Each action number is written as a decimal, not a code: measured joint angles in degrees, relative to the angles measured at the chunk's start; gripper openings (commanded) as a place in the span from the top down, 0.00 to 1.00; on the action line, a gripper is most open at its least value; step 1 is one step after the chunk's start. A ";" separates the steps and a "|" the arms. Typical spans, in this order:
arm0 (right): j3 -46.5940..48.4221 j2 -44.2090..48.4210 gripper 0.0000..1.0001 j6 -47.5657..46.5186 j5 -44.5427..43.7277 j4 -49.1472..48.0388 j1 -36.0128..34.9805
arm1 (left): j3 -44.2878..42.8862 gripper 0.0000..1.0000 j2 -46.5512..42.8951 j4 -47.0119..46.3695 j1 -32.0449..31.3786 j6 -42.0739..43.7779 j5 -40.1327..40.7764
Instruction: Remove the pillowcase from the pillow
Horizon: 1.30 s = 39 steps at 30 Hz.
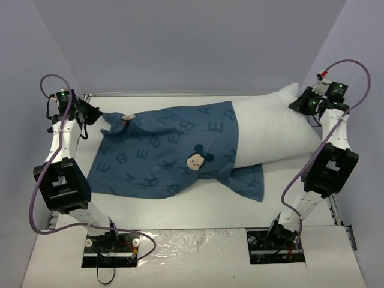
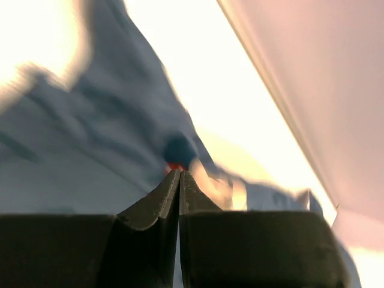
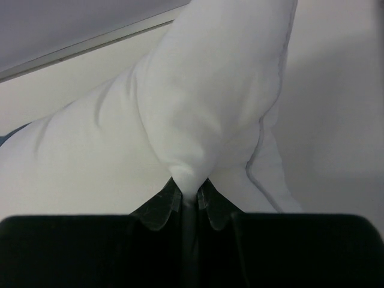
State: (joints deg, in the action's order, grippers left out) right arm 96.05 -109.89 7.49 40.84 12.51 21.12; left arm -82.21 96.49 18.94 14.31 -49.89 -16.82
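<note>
**White table ringed by pale walls**

A white table [image 1: 180, 207] is lying flat, a crinkled shiny plastic sheet [image 1: 192, 240] covering its near edge. Plain lavender-grey walls [image 1: 192, 42] are enclosing it at the back and both sides. A thin metal rail [image 1: 120, 94] is running along its far edge.

The top camera looks down over the whole table [image 1: 198, 207]. Wrist cameras sit close (fingers [image 2: 150, 210] low in frame): left on pillowcase [image 2: 90, 150], right on pillow [image 3: 210, 90], both also seen from above.
</note>
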 measured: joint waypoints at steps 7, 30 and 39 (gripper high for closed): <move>-6.10 5.75 1.00 -8.90 -8.55 0.98 10.34 | -0.63 0.98 -2.95 -0.66 5.40 -0.42 1.55; -9.57 9.51 1.00 -15.47 -7.32 3.72 2.05 | -25.22 0.06 17.79 23.47 -30.75 -7.69 3.96; -10.91 10.54 1.00 -15.23 -7.08 3.61 2.14 | -14.03 0.06 8.81 24.92 -32.81 -30.32 14.60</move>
State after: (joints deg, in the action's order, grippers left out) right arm 85.14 -99.35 -7.75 33.76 16.12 23.27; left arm -96.25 105.30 43.86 -18.50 -80.20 -2.22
